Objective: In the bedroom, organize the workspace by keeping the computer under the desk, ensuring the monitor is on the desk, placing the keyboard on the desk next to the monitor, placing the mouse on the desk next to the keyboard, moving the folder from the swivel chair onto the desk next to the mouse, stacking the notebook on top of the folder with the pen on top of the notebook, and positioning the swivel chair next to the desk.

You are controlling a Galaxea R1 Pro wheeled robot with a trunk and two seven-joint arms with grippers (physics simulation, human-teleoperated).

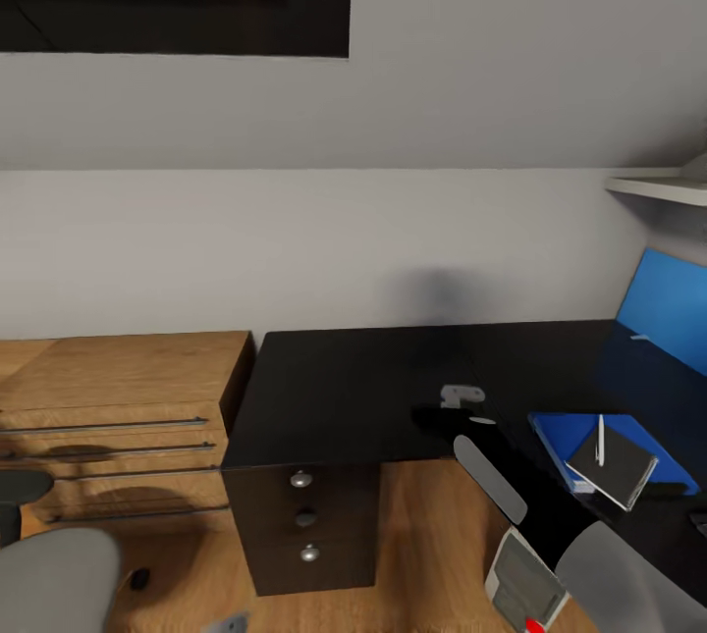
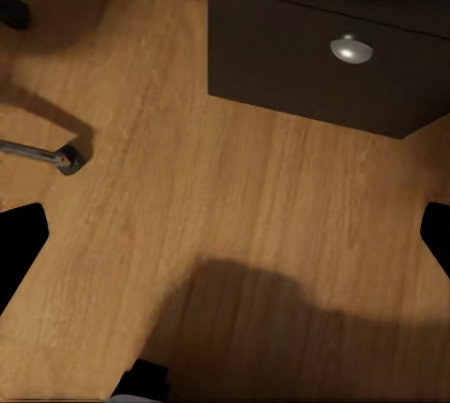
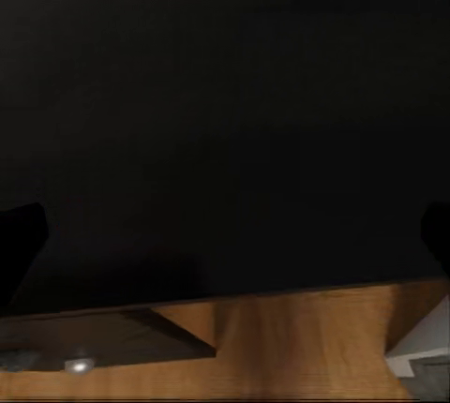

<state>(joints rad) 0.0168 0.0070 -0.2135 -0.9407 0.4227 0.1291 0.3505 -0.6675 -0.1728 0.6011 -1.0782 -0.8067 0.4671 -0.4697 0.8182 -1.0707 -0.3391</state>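
Note:
The desk point(image 1: 353, 397) has a glossy black top with a black drawer unit point(image 1: 306, 525) under it. At its right end lies the blue folder point(image 1: 653, 448). The dark grey notebook point(image 1: 614, 468) rests on the folder, and the pen point(image 1: 601, 440) lies on the notebook. My right gripper point(image 1: 462, 397) hovers open over the bare desk top point(image 3: 225, 122), left of the folder. The light grey computer point(image 1: 520, 579) stands on the floor by the desk's front, beside my right arm. The swivel chair point(image 1: 49, 574) is at the lower left. My left gripper point(image 2: 225, 244) hangs open above the floor near the chair's chrome leg point(image 2: 37, 152).
A light wooden dresser point(image 1: 118, 417) stands against the desk's left side. A blue back panel point(image 1: 673, 309) and a white shelf point(image 1: 658, 186) are at the far right. The grey wall runs behind the desk. Wood floor point(image 2: 234, 197) lies in front of the drawer unit.

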